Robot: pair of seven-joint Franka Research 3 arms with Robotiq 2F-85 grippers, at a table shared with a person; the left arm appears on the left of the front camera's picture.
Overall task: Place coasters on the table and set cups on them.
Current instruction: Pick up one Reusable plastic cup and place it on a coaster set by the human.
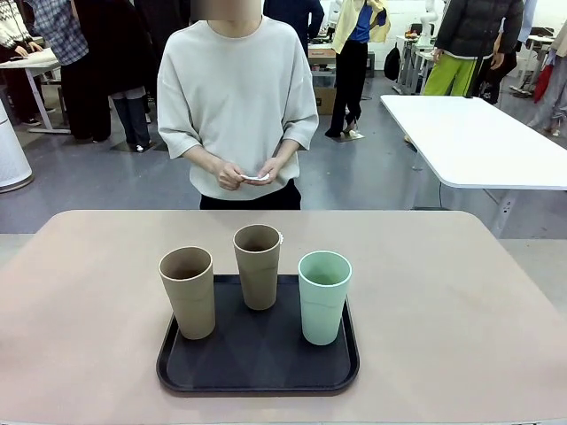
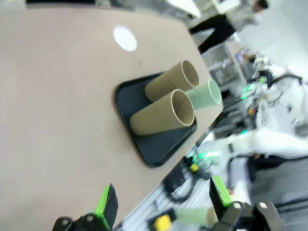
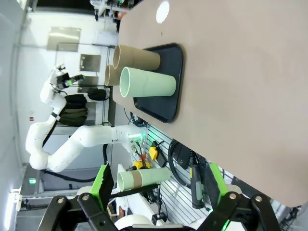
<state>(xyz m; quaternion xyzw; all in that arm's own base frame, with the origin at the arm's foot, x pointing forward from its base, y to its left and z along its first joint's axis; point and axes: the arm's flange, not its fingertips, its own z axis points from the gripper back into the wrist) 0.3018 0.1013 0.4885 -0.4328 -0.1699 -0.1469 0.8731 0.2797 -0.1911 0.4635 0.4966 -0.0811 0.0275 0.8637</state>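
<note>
You have three cups standing upright on the black tray [image 1: 257,376], which sits by the counter's [image 1: 89,292] near edge, about midway along it. One tan cup [image 1: 188,297] stands at the tray's left and a second tan cup [image 1: 258,270] stands in the middle, toward the tray's far edge. The mint green cup [image 1: 324,301] stands at the right, and the front view shows a gap between each pair. One coaster [image 2: 125,38] lies flat on the bare counter between the tray and the far edge; from the front it is almost wholly hidden behind the middle tan cup. At the far edge the person's hands [image 1: 232,173] are drawn together at the waist around a small white piece [image 1: 258,178] that looks like more coasters, though you cannot tell how many. Your left gripper [image 2: 162,197] has its jaws spread wide with nothing between them, well apart from the tray. Your right gripper [image 3: 160,180] is equally wide and empty.
</note>
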